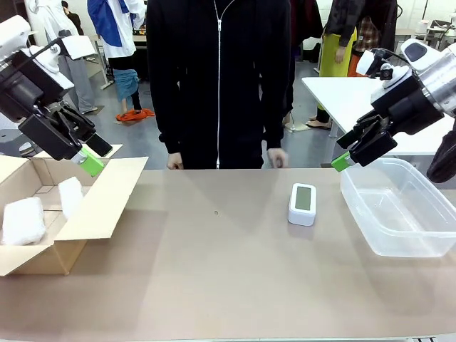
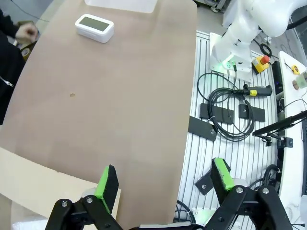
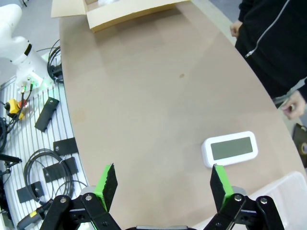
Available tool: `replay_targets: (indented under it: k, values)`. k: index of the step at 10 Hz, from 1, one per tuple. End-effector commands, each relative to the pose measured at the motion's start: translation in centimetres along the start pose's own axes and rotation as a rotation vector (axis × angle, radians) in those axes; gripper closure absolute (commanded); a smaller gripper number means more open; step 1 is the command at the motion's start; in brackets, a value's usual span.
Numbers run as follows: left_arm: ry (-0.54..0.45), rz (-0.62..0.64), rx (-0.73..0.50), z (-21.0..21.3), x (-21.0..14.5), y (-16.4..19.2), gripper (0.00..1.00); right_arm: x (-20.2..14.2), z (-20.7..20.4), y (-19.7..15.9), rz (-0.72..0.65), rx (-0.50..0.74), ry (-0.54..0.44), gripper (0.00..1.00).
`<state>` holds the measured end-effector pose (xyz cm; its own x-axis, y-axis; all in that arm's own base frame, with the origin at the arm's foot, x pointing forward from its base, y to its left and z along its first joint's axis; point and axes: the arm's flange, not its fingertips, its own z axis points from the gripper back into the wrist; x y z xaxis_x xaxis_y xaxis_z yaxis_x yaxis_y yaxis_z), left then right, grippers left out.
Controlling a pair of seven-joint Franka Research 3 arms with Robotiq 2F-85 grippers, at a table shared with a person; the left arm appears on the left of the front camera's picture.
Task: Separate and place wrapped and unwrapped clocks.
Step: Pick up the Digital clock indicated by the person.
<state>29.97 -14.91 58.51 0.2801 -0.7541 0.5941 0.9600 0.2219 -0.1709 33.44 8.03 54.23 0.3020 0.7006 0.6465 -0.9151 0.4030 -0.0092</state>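
Front view has the bare clock point(image 1: 303, 203) lying flat, screen up, on the table point(image 1: 214, 278) at about 3 o'clock from the table's middle, with the clear tub point(image 1: 399, 214) just beside it, farther toward 3 o'clock. Both wrapped bundles, one point(image 1: 23, 219) and the other point(image 1: 70, 196), lie inside the cardboard box point(image 1: 107, 206) out at 9 o'clock, so the wrapped side looks done and the bare clock is the piece left to sort, presumably into the tub. That job seems best suited to the right gripper point(image 1: 349, 153), which hangs above the tub's near-left corner, at 2 o'clock from the clock. To do it well, I would bring it straight down over the clock, turn the wrist so the pads close across the short width rather than the long side, seat the fingers low against the table before closing, and lift clear of the tub's rim before moving across. In the right wrist view the right gripper point(image 3: 162, 179) is spread wide and holds nothing, the clock point(image 3: 230, 149) at 2 o'clock from it. The left gripper point(image 2: 164, 176) is likewise spread wide and empty, hovering over the box flap, touching nothing
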Motion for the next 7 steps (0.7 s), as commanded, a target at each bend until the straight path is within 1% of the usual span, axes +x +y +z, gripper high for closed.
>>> replay_targets:
  k: [1,7]
  values:
    - [-0.006,-0.022,-0.010,0.18,-0.09,-0.05,0.00,0.14,-0.04,-0.29,0.009,0.025,-0.028,0.00]
    - [-0.006,-0.022,-0.010,0.18,-0.09,-0.05,0.00,0.14,-0.04,-0.29,0.009,0.025,-0.028,0.00]
